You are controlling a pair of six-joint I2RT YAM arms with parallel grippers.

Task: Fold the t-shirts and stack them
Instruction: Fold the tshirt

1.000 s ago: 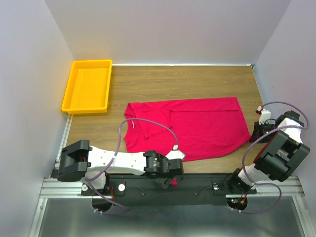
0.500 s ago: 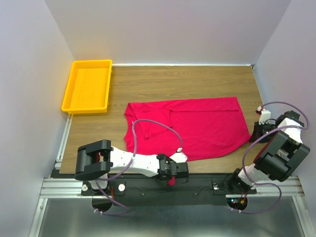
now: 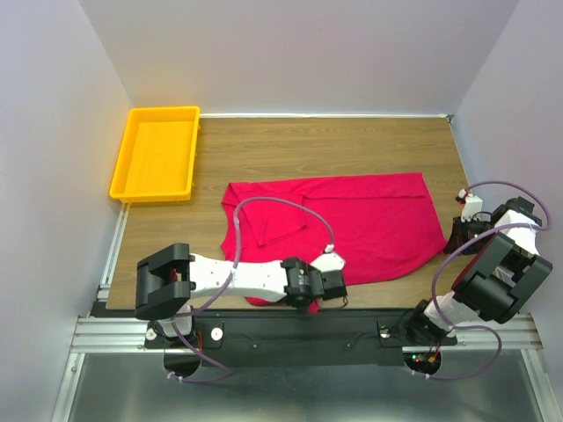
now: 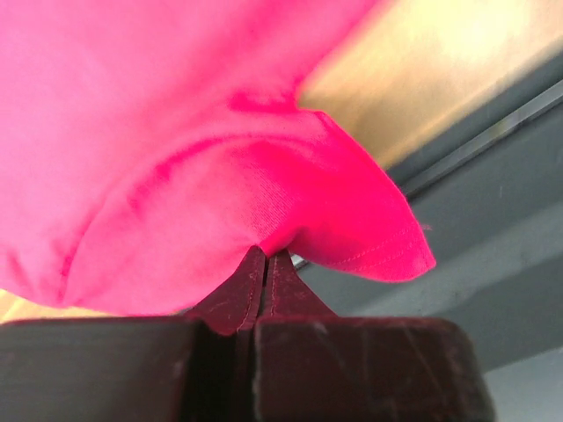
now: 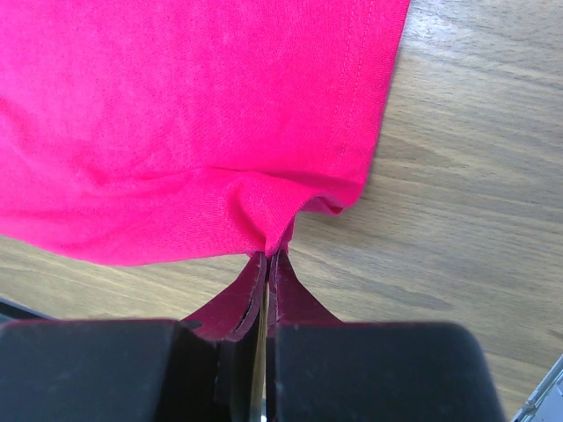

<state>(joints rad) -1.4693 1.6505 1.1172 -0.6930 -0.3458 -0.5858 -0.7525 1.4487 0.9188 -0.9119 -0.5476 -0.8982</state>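
Observation:
The crimson t-shirt (image 3: 361,220) lies spread across the middle of the wooden table, with one sleeve folded in at the left. My left gripper (image 3: 334,283) sits at the shirt's near hem by the table's front edge. In the left wrist view it (image 4: 266,255) is shut on a pinch of the red fabric (image 4: 176,132), and a hemmed corner (image 4: 387,246) hangs past the edge. My right gripper (image 3: 454,239) is at the shirt's right edge. In the right wrist view it (image 5: 269,255) is shut on a fold of the shirt (image 5: 176,114) just above the wood.
A yellow plastic tray (image 3: 132,158) stands at the far left of the table. Grey walls close in the back and both sides. The metal rail (image 3: 352,338) with the arm bases runs along the near edge, just below the left gripper.
The left gripper has gone from open to shut on the shirt's near hem and has moved right and up onto the table edge. The right gripper has not moved.

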